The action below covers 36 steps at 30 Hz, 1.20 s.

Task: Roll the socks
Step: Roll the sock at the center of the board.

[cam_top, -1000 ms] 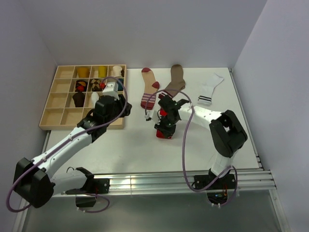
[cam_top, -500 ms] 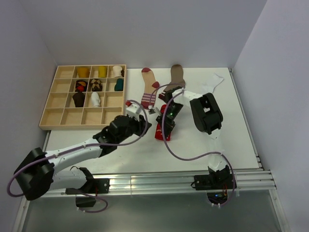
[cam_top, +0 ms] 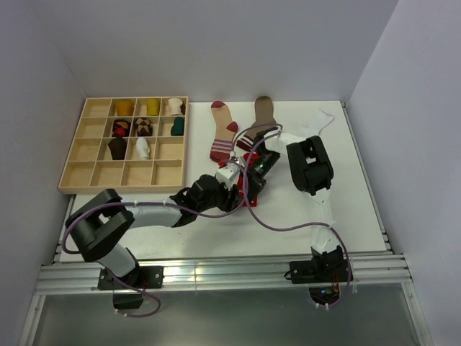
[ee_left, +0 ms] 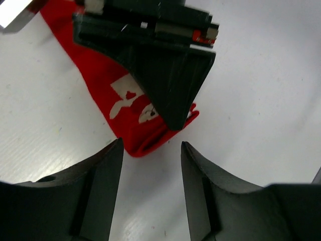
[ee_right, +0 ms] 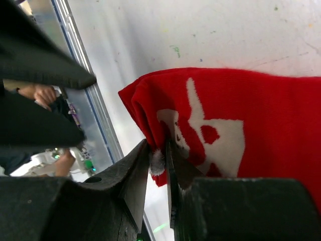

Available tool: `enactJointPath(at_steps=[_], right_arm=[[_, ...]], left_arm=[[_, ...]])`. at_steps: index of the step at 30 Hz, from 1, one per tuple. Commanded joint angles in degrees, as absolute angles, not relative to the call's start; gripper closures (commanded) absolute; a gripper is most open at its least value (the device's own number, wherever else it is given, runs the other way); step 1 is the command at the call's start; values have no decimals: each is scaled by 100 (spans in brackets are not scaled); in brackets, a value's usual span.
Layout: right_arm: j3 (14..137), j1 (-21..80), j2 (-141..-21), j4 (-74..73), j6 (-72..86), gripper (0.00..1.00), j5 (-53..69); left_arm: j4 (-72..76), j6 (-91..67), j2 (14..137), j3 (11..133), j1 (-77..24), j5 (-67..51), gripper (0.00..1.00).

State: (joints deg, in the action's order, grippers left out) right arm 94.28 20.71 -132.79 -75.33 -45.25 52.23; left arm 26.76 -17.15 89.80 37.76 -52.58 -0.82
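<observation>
A red sock (ee_left: 125,108) with white marks lies flat on the white table, its folded end toward my left gripper. My right gripper (ee_right: 159,150) is shut on that end, pinching an edge of the red sock (ee_right: 241,115) between its fingers. My left gripper (ee_left: 150,148) stands open just short of the same end, one finger on each side, touching nothing. From above, the left gripper (cam_top: 232,193) and right gripper (cam_top: 251,189) meet over the red sock (cam_top: 252,202), which is mostly hidden. Three other socks lie flat behind: red-toed striped (cam_top: 223,133), brown (cam_top: 263,119), white (cam_top: 320,119).
A wooden compartment tray (cam_top: 97,173) sits at the back left with several rolled socks in its upper cells. Purple cables loop over both arms near the red sock. The right arm's elbow (cam_top: 310,166) stands over the right part of the table.
My left arm swung from the tray across to the red sock and its jaws opened wider. My right arm moved its elbow inward while its gripper kept hold of the sock.
</observation>
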Motion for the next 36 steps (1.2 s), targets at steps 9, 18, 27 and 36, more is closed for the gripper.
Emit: enactJointPath(at_steps=[9,18,27,36], right_arm=[[9580,1855,-13640,-7945,-3876,73,5274],[9589,1732,-13790,-7866,-3613,73,5186],[9606,1688,-13887,-7655,-3226,73,4940],[9677,1688,-13931,-7638,-3155,74,4869]], left_arm=[[3111,-1310,9737,4561,-4879,-728,46],[3225,-1415,10195,4720,-4570,-1705,48],[3454,-1582,10283,4509,-4412,-2442,47],[3068,-1406,10485,4710,-4359,-2365,48]])
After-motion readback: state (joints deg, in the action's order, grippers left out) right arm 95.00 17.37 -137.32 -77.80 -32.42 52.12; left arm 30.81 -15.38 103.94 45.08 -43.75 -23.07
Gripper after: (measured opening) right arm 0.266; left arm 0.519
